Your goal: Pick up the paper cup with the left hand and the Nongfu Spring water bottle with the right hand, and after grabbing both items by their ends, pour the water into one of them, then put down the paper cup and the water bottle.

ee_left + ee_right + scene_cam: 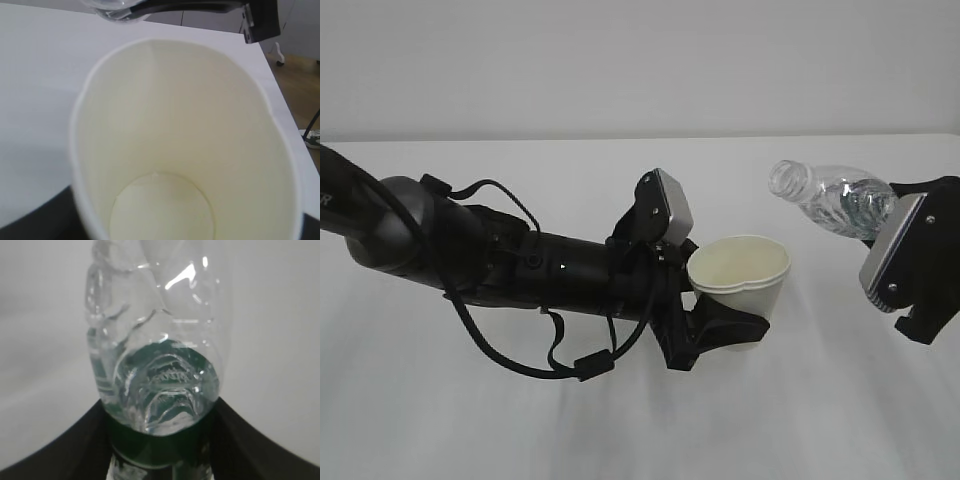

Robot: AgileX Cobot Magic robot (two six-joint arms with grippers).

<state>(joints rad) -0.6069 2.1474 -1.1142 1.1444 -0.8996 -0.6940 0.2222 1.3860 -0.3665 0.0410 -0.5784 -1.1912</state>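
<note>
Left hand (725, 330) is clenched around the lower part of the paper cup (740, 280), held clear of the white surface (620, 420), mouth up and slightly squeezed at the rim. Left wrist view: cup interior looks dry, no water visible in it. To the right, the Nongfu Spring water bottle (830, 198) is grasped at its base end by the right hand (910, 262), tipped with its open neck pointing left toward the cup, still apart from the rim and above it. Water (160, 385) sits in the bottle's lower end.

Judgement: both picks done; pour not yet begun; pouring and setting both down remain.

Nothing else lies on the surface; nothing stands between neck and cup
</note>
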